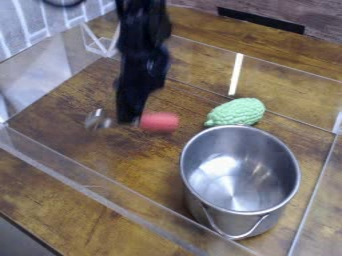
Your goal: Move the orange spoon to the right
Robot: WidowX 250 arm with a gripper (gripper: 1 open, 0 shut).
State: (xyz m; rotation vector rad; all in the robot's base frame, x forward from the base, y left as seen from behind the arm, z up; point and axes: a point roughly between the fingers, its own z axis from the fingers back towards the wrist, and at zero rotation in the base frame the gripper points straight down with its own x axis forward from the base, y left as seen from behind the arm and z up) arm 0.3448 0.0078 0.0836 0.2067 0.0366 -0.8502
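The orange spoon hangs level a little above the wooden table, its red-orange handle pointing right and its small silver bowl sticking out to the left. My gripper points almost straight down and is shut on the spoon's middle. The arm above it is blurred by motion. Left of the steel pot is where the spoon hangs, with the green toy vegetable farther right.
The steel pot stands open and empty at the front right. A bumpy green toy vegetable lies just behind it. A clear plastic wall runs along the front and left of the work area. A white strip lies on the table behind.
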